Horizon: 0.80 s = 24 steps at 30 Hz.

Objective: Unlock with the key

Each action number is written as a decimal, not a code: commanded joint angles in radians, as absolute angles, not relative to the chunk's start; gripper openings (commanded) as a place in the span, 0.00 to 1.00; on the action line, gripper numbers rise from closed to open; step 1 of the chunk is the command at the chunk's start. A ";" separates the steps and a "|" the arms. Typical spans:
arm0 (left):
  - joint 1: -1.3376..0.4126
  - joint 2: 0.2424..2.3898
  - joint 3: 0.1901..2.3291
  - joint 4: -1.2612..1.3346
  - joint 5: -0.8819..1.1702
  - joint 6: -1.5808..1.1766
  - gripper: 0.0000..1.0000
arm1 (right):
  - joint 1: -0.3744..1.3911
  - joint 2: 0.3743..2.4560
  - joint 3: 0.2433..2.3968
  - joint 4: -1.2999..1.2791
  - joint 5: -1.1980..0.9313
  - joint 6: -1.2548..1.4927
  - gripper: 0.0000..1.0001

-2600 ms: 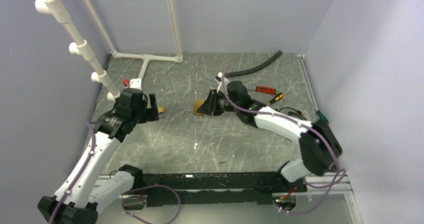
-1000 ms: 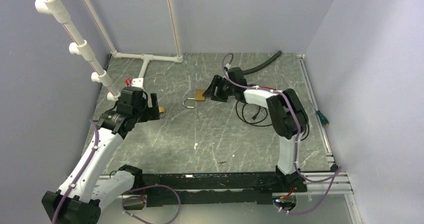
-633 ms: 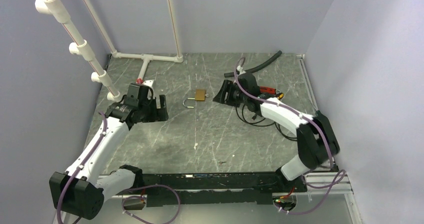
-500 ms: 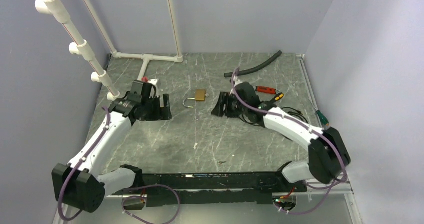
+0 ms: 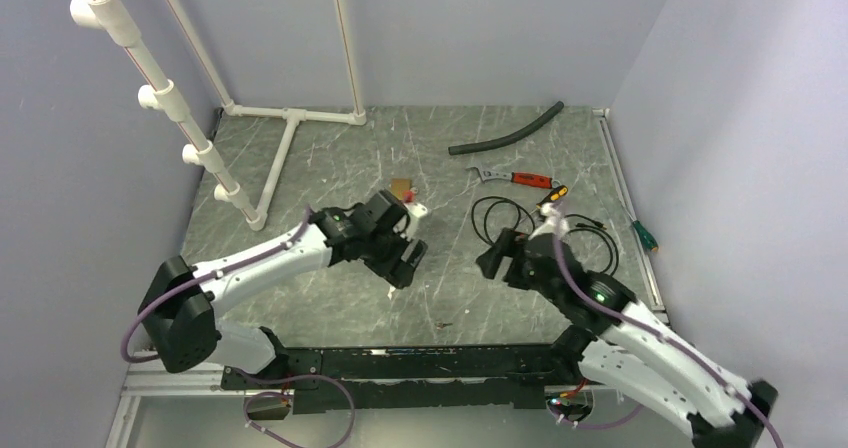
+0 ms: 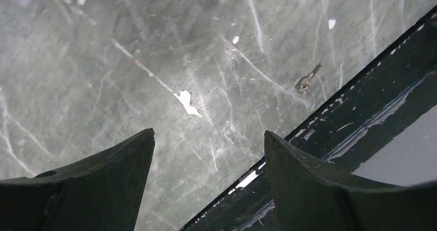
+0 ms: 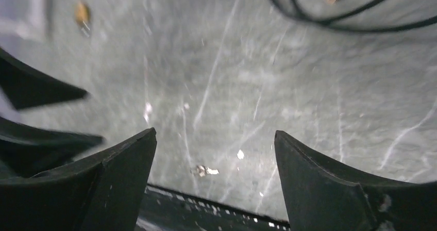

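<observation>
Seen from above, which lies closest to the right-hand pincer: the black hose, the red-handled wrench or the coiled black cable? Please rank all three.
Measured from the right pincer in the top view:
1. the black cable, just beyond it.
2. the red-handled wrench, farther back.
3. the black hose, farthest, toward the back wall.

The top external view sits high above and behind the arm bases, facing forward and down. It is far enough back to take in the whole bench (image 5: 400, 138), from the black rail (image 5: 430, 353) on its near edge to the far corners. Each wrist view hangs close over the bench, looking down between its own jaws; the right one is blurred. All three share the strip of bench beside that rail, near the middle of the near edge.
</observation>
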<state>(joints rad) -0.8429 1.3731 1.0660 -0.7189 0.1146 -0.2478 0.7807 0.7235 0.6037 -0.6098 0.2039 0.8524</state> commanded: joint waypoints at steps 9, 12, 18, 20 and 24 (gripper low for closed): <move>-1.095 1.259 0.745 -0.145 0.217 0.298 0.76 | 0.770 0.619 0.753 -0.832 0.588 0.958 0.95; -1.118 1.301 0.737 -0.124 0.244 0.376 0.73 | 0.770 0.599 0.734 -0.803 0.576 0.933 0.95; -1.130 1.409 0.756 -0.087 0.310 0.450 0.67 | 0.766 0.574 0.696 -0.745 0.558 0.909 0.95; -1.131 1.440 0.762 -0.090 0.319 0.473 0.67 | 0.765 0.579 0.696 -0.739 0.560 0.902 0.95; -1.133 1.485 0.780 -0.121 0.332 0.505 0.64 | 0.762 0.579 0.689 -0.724 0.556 0.885 0.95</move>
